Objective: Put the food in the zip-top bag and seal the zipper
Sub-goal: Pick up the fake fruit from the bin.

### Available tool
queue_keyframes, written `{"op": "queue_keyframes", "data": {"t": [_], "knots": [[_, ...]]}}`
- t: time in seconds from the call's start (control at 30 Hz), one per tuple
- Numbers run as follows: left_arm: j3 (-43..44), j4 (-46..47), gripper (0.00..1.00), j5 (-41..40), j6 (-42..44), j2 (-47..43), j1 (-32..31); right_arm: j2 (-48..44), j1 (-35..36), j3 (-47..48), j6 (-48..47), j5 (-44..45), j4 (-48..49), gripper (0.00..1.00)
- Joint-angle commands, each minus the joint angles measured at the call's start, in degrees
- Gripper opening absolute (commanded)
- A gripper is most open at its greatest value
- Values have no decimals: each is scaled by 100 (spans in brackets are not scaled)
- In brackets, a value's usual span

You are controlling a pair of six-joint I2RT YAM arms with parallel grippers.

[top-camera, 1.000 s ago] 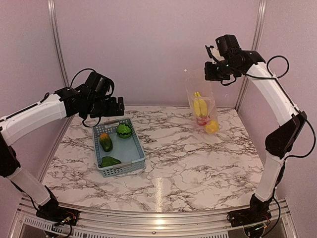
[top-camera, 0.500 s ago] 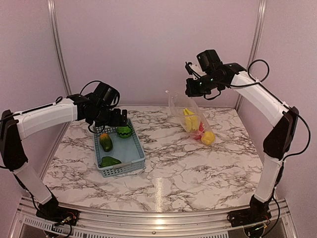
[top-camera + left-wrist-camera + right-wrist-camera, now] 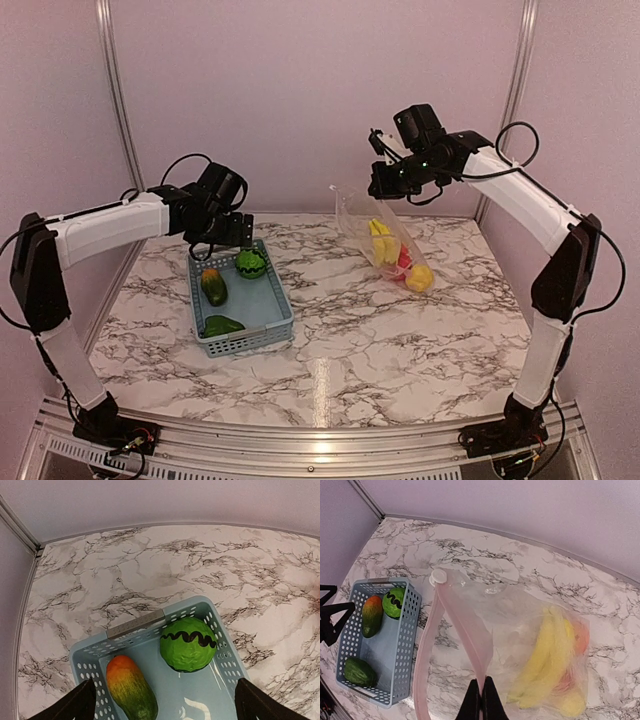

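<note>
My right gripper (image 3: pixel 383 190) is shut on the mouth edge of the clear zip-top bag (image 3: pixel 382 232) and holds it up, tilted left, with its bottom on the table. In the right wrist view the fingers (image 3: pixel 481 700) pinch the pinkish zipper strip (image 3: pixel 465 630), with the white slider tab (image 3: pixel 438 576) at its far end. Yellow bananas (image 3: pixel 545 655), a yellow round piece (image 3: pixel 419 278) and red pieces lie inside the bag. My left gripper (image 3: pixel 228 228) is open above the far end of the basket, over a green melon (image 3: pixel 188 644) and an orange-green mango (image 3: pixel 131 688). A green piece (image 3: pixel 221 325) lies nearer.
The grey-blue mesh basket (image 3: pixel 275 336) stands left of centre on the marble table (image 3: pixel 400 340). The back wall and metal corner posts (image 3: pixel 116 100) close the far side. The bag's mouth gapes open towards the basket.
My right gripper has swung left and down with the bag, which now leans left. My left gripper has moved down to over the basket's far end.
</note>
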Motion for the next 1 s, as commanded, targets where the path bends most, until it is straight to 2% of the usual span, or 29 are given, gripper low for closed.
{"op": "queue_keyframes", "data": {"t": [0.0, 0.07, 0.27, 0.43, 0.67, 0.97], "knots": [[-844, 880, 90, 510, 376, 57, 149, -110, 40, 59, 69, -154, 3, 0], [-1042, 1267, 83, 952, 197, 55, 235, -149, 43, 50, 65, -159, -37, 0], [-444, 922, 81, 1968, -681, 865, 398, -503, 51, -498, 152, -83, 69, 0], [-30, 801, 83, 1733, -1196, 1322, 434, -761, 53, -940, 277, -49, 236, 0], [634, 491, 85, 1401, -1381, 1878, 606, -839, 61, -1084, 338, -117, 272, 0], [697, 333, 81, 1538, -1693, 2221, 707, -750, 69, -887, 347, -145, 183, 0]]}}
